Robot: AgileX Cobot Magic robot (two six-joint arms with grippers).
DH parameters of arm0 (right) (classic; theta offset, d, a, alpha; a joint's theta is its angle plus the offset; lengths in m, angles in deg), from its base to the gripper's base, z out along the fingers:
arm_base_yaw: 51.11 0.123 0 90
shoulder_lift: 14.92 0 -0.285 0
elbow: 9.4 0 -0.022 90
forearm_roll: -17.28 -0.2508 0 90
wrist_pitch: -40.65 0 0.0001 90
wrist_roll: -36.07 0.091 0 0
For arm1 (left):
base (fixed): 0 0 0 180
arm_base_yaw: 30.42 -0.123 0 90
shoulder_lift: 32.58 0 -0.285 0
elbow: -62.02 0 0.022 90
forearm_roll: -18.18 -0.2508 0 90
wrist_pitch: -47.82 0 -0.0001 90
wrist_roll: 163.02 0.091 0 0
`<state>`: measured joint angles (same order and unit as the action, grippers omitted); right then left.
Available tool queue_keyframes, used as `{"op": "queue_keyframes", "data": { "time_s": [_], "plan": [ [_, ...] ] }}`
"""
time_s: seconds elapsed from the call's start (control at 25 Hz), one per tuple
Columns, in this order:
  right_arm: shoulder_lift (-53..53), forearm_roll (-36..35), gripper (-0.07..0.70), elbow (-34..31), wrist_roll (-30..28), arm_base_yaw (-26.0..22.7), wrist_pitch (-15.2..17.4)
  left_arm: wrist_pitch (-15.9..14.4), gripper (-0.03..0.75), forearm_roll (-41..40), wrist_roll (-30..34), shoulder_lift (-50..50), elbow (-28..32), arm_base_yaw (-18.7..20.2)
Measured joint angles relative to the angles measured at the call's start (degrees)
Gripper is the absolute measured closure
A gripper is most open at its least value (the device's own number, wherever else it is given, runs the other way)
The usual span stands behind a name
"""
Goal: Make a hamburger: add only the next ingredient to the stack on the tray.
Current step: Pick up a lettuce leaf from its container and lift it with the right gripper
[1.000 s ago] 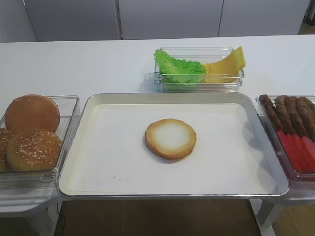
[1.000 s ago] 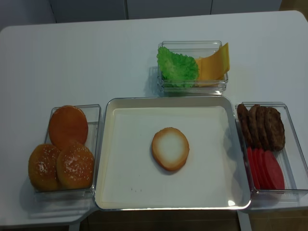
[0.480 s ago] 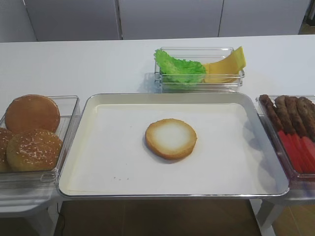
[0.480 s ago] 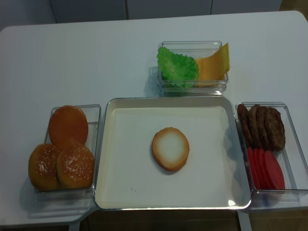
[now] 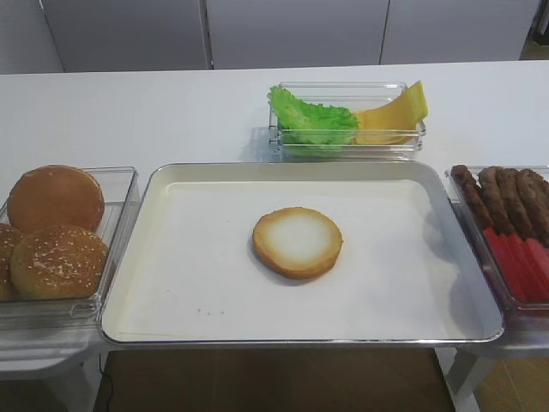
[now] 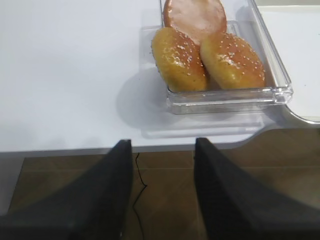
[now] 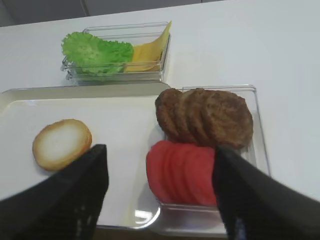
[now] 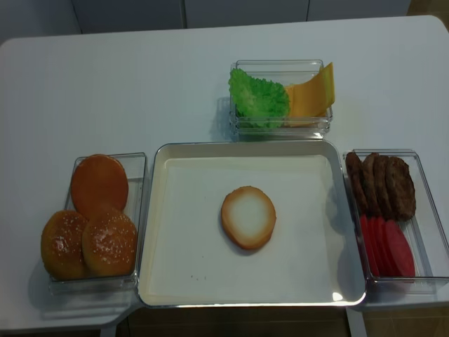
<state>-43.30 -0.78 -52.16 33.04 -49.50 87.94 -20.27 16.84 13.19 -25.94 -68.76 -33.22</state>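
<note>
Nothing on the counter [image 5: 171, 112] is shifting from a second ago. The lettuce leaf [image 5: 313, 120] is lying in the far box [image 5: 343, 142]; the bun bottom [image 5: 298, 242] is sitting bare mid-tray [image 5: 171, 257]. The right tool [image 7: 157, 195] is hovering near, jaws apart, empty; the left tool [image 6: 162, 192] likewise.

Bare tray [image 8: 189, 232] paper rings the bun bottom [image 8: 248, 217]; lettuce leaf [image 8: 258, 98] abuts cheese slices [image 8: 309, 95]

White table [image 5: 129, 112] — grey cabinet panels [image 5: 292, 33] behind, brown floor [image 5: 266, 382].

Tray [image 5: 129, 257] is shiny silver metal with matt white paper inside. Boxes [image 8: 280, 126] — clear glossy plastic. Table [image 8: 105, 91] looks smooth white.
</note>
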Motion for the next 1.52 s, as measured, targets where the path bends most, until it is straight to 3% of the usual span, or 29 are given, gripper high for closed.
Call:
{"op": "queue_keyframes", "data": {
  "time_s": [0.12, 0.32, 0.68, 1.16, 1.52],
  "plan": [
    [-7.0, -2.7, 0.154, 0.8, -1.6, 0.0, -4.3, 0.0, 0.408, 0.0, 0.0, 0.0, 0.0, 0.0],
    [-20.9, -6.5, 0.160, 6.9, -7.2, 0.0, -5.7, 0.0, 0.408, 0.0, 0.0, 0.0, 0.0, 0.0],
    [-45.9, -13.4, 0.162, 27.3, -15.3, 0.5, -4.0, 0.0, 0.408, 0.0, 0.0, 0.0, 0.0, 0.0],
    [-78.9, -13.8, 0.164, 57.6, -16.3, 15.4, -2.1, 0.0, 0.409, 0.0, 0.0, 0.0, 0.0, 0.0],
    [-96.2, -13.4, 0.142, 72.9, -16.3, 18.6, 0.2, 0.0, 0.409, 0.0, 0.0, 0.0, 0.0, 0.0]
  ]
}}
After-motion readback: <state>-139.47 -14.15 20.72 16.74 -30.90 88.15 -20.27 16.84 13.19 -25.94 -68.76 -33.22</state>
